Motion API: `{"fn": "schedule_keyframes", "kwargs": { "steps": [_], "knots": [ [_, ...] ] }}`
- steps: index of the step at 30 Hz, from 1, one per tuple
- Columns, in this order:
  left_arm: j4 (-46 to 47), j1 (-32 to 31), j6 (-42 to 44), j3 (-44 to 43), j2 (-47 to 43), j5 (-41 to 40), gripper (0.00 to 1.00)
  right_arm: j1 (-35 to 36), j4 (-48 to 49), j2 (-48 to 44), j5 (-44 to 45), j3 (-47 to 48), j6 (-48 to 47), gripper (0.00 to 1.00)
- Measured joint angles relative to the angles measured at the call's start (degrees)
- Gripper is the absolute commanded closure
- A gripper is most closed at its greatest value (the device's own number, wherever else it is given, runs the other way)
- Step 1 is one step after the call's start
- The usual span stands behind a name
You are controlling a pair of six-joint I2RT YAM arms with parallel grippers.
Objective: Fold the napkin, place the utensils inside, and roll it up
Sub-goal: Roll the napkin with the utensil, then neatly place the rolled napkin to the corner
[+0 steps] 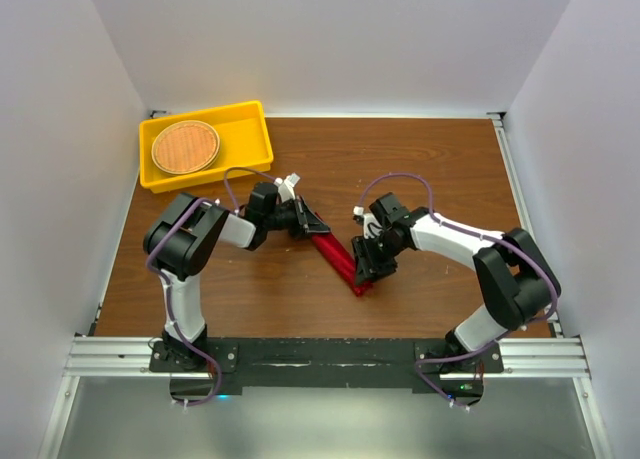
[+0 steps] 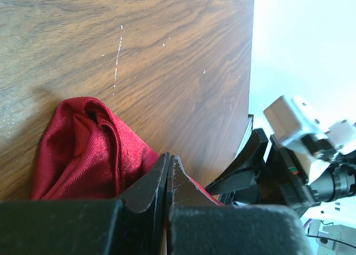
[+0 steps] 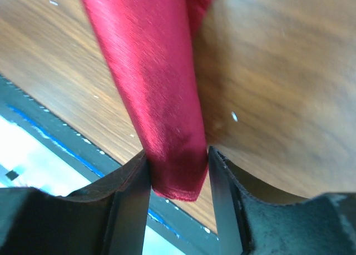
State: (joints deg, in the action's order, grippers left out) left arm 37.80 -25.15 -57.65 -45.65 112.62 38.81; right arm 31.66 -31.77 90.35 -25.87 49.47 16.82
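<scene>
Napkin point(image 1: 338, 257) lies rolled into a narrow red bundle on the wooden table point(image 1: 430, 169), slanting between both arms. Left gripper point(image 2: 167, 160) is pressed fully closed at its far end; right gripper point(image 3: 178, 155) stands half apart, astride the near end, fingers against its sides

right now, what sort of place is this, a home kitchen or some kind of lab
Most likely a robot test cell in a lab, not a home: plain white walls box in a wooden table, and two arms are bolted to a metal rail at its near edge.
</scene>
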Motion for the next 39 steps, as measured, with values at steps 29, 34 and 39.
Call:
{"fn": "schedule_keyframes", "kwargs": {
  "steps": [29, 34, 39],
  "knots": [
    [-6.1, 0.07, -0.44, -2.58, 0.17, 0.24, 0.99, 21.97, 0.66, 15.43, 41.4, 20.37, -8.11, 0.39],
    [-6.67, 0.09, -1.09, -2.78, 0.17, 0.2, 0.97, 22.18, 3.26, 16.02, 44.41, 19.28, -8.07, 0.68],
    [-9.03, 0.5, -1.27, -3.04, -0.48, 0.11, 0.84, 21.99, 4.96, 16.11, 43.8, 18.49, -7.87, 0.91]
  ]
}}
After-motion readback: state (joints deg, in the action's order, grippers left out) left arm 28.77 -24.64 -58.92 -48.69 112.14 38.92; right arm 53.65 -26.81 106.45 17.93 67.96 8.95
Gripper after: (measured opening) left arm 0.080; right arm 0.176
